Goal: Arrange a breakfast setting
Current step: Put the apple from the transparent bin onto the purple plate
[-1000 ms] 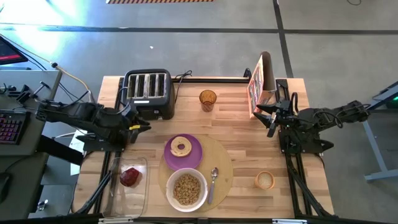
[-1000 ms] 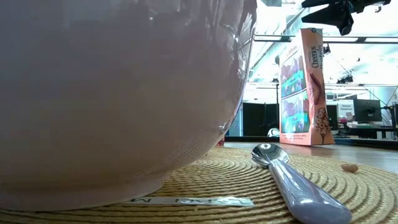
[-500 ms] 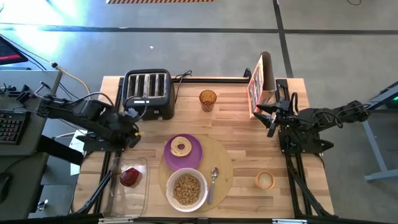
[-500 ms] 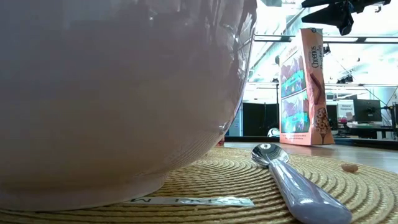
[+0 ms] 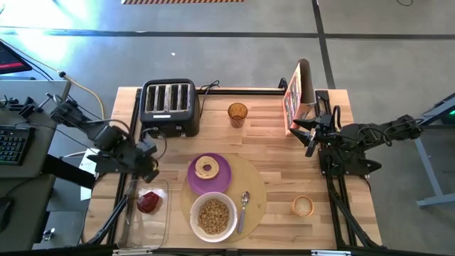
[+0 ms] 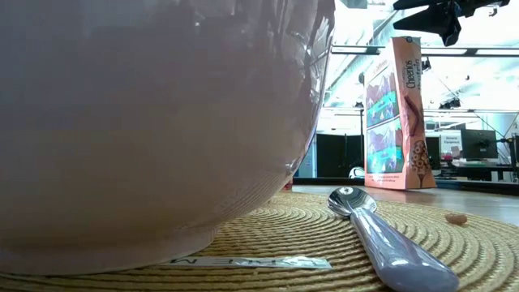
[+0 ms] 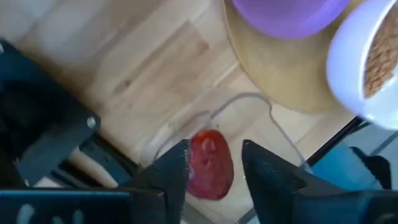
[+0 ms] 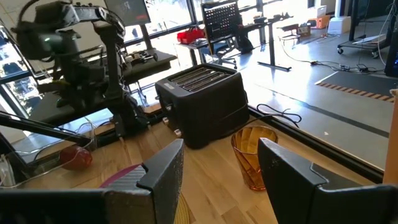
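Left gripper (image 5: 149,173) poised just above clear container (image 5: 146,215), likely lining up on dark red food piece (image 5: 149,202).
High view: bagel (image 5: 207,168) on purple plate (image 5: 210,173), cereal bowl (image 5: 213,216) and spoon (image 5: 243,209) on placemat (image 5: 253,186); right gripper (image 5: 307,133) parked by cereal box (image 5: 293,96).
Left wrist view alone confirms fingers (image 7: 169,177) partly open, framing red piece.

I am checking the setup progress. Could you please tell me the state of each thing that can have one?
left gripper: open, above the dark red food piece
right gripper: open, empty
clear container: holds that piece
white bowl: filled with cereal
purple plate: holds the bagel
toaster: slots empty
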You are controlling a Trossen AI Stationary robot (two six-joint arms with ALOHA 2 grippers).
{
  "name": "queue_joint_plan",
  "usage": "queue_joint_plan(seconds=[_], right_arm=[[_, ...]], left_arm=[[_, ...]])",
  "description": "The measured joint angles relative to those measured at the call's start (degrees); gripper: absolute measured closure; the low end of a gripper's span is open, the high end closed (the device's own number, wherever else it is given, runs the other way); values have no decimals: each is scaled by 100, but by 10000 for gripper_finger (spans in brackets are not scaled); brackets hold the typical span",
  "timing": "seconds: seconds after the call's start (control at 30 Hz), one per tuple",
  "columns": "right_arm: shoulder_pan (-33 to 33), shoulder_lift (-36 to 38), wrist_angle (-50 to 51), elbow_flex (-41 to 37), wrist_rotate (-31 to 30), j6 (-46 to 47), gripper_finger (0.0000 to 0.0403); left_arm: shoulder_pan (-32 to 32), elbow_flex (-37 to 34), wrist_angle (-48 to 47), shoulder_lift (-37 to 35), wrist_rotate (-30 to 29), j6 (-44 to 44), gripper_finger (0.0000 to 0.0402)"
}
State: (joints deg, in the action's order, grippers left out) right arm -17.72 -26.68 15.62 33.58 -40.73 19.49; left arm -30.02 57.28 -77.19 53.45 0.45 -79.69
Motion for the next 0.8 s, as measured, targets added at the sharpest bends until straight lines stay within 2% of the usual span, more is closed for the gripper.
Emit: queue_joint_plan(seconds=[0.27,0.4,0.6,0.8], right_arm=[[0,0,0,0,2,0,214],[-2,0,0,0,0,0,214],[0,0,0,0,1,-2,214],[0,2,0,0,0,0,214]], left_arm=[[-1408,0,122,523,-266,-1605,155],[-1899,0,331,805,-375,-2189,109],[-2347,0,607,1228,-383,-2827,69],[-2629,0,784,1684,-373,-3284,55]])
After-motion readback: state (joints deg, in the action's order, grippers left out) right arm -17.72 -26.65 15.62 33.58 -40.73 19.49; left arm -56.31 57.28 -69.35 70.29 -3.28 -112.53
